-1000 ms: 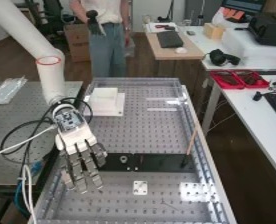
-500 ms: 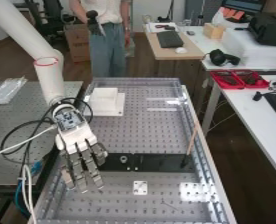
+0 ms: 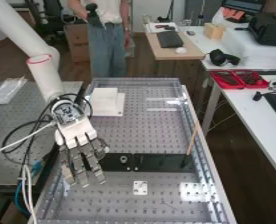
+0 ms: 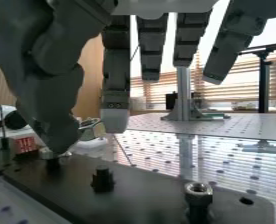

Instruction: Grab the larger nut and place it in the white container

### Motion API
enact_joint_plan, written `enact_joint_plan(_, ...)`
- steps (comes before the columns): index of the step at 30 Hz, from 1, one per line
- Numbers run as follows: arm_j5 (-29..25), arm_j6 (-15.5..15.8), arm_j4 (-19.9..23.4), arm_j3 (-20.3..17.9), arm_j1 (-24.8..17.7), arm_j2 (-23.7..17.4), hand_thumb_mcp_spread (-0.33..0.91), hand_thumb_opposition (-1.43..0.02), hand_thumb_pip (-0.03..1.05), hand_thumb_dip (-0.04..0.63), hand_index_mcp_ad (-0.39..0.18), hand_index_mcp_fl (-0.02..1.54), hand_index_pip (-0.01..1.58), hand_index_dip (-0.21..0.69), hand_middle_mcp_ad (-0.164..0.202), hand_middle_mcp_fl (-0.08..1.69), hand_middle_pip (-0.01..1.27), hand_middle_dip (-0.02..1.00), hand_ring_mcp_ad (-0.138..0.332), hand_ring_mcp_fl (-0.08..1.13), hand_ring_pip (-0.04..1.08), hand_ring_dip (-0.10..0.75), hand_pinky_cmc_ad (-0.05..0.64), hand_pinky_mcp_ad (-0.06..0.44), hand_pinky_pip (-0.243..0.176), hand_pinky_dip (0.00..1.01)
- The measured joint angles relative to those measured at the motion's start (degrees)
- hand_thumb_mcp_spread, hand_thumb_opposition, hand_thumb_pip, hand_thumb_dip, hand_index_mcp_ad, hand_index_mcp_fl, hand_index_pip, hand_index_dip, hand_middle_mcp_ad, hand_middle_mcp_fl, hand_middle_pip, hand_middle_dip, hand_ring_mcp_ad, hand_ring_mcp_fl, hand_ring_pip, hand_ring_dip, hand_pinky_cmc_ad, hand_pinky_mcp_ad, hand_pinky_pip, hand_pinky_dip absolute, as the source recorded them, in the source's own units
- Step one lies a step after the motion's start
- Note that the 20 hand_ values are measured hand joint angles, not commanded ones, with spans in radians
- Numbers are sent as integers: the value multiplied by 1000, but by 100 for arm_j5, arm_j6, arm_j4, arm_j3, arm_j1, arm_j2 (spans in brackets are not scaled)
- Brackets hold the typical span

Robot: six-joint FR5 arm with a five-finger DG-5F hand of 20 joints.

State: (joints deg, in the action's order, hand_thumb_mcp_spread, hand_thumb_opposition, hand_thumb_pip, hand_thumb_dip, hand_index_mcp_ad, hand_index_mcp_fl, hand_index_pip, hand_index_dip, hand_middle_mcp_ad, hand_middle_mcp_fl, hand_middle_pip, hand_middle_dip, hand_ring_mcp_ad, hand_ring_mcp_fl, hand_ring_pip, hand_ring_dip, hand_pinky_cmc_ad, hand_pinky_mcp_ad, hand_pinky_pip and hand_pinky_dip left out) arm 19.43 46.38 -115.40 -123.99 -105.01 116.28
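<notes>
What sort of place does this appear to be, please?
Probably a robotics lab or workshop: a jointed white robot arm with a dark grey robot hand, and a perforated grey metal bench.

Black plate (image 3: 163,163); silver nut (image 4: 198,188) on plate; grey bench (image 3: 145,132), dark dot grid, around plate; white box (image 3: 105,100) beyond plate.
</notes>
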Motion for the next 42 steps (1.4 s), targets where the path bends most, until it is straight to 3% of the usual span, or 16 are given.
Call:
enact_joint_plan(4,205,325,245,-95,7,-252,318,-845,595,237,-37,433,1539,187,75,178,126,237,131,0,152,80,312,246,-93,606)
enact_joint_plan(9,415,334,149,-127,-27,-428,318,-845,595,237,-37,436,1539,187,75,180,126,236,131,3,140,80,312,246,-89,602)
enact_joint_plan(15,956,183,-601,-102,-136,-797,318,-845,595,237,-37,433,1539,187,73,176,126,239,134,0,124,79,312,244,-93,590)
enact_joint_plan(23,2471,-36,-1641,-126,-94,-1222,318,-845,595,237,-37,433,1539,187,73,176,126,239,133,0,117,89,316,246,-89,546)
enact_joint_plan(35,4748,-121,-2398,-336,442,-1869,321,-850,599,237,-37,417,1538,187,68,176,126,239,122,0,119,87,316,246,-89,480)
enact_joint_plan(42,5552,-120,-2653,-369,590,-1988,316,-880,614,237,-38,387,1538,187,65,176,126,239,115,3,103,89,316,246,-89,450)
